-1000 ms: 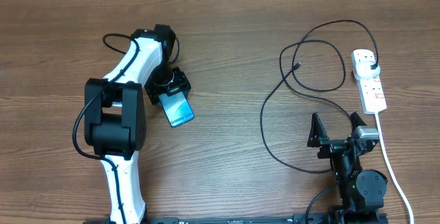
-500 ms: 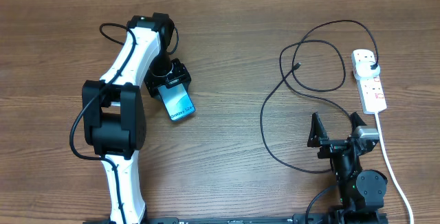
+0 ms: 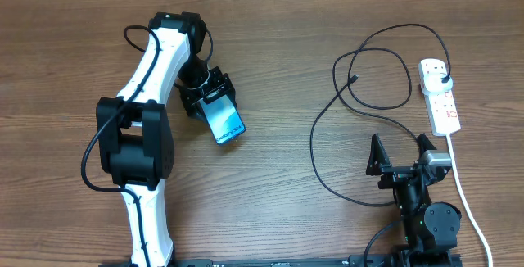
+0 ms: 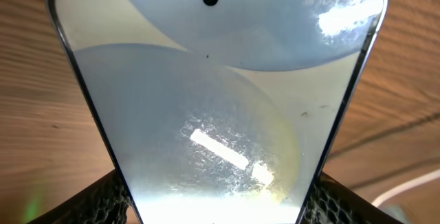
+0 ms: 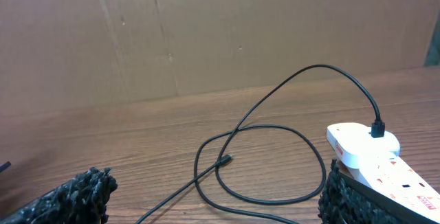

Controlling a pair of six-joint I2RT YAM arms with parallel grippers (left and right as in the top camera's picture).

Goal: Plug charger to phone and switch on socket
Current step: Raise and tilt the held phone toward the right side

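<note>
The socket (image 3: pixel 442 107) is seen at the right of the worktop (image 3: pixel 270 218), with the plug of the charger (image 3: pixel 312 142) already seated in it. The phone (image 3: pixel 226 122) is clamped in the left claw (image 3: pixel 210 96), well apart from the loose connector tip (image 3: pixel 354 78). The right claw (image 3: pixel 401 154) is spread wide and empty, so plugging and switching are judged left to do.

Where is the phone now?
In the overhead view, the phone is left of centre, held in the left end effector, far from the charger on the right.

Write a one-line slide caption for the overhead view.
Left jaws clamp the phone; charger cable loops beside the power strip; right jaws open.
</note>
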